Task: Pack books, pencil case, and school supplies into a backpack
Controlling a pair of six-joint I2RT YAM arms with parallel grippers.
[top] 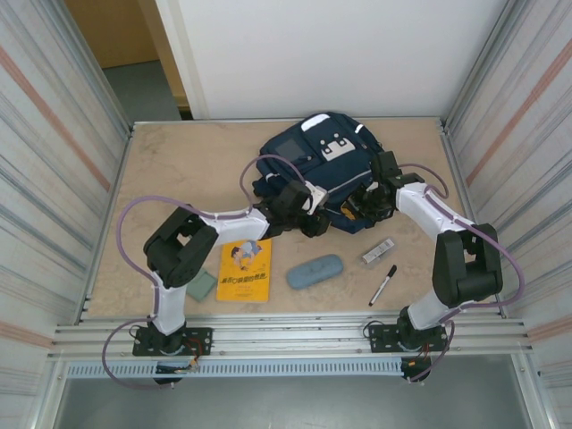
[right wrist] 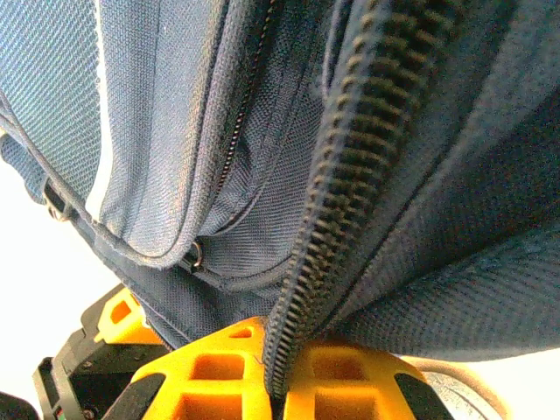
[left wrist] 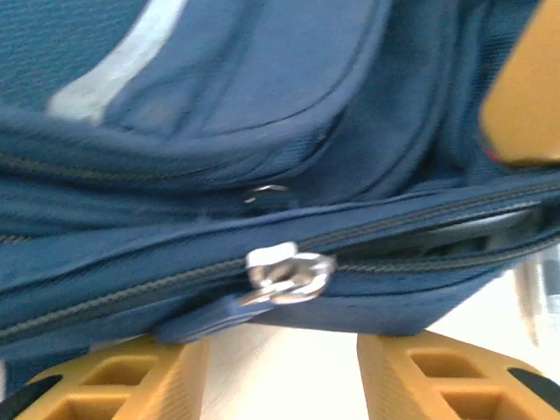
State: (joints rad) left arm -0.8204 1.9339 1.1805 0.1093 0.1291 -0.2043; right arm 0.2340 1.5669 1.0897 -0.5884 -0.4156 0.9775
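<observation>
Yellow fingers [left wrist: 188, 376] of the left gripper [left wrist: 280, 350] stand apart with nothing between them, right at the near edge of the backpack [top: 308, 156], a silver zip pull [left wrist: 287, 276] just ahead. Over on the other side, the right gripper [right wrist: 284, 359] is pinched tight on the backpack's open zipper edge. The backpack is navy fabric with white patches and a pale stripe, lying at the back middle of the table [top: 179, 161]. Closer to the arms lie the yellow book [top: 244, 270], blue-grey pencil case [top: 315, 271], black marker [top: 383, 284], silvery bar [top: 378, 250] and grey-green pad [top: 201, 286], all apart from the bag.
</observation>
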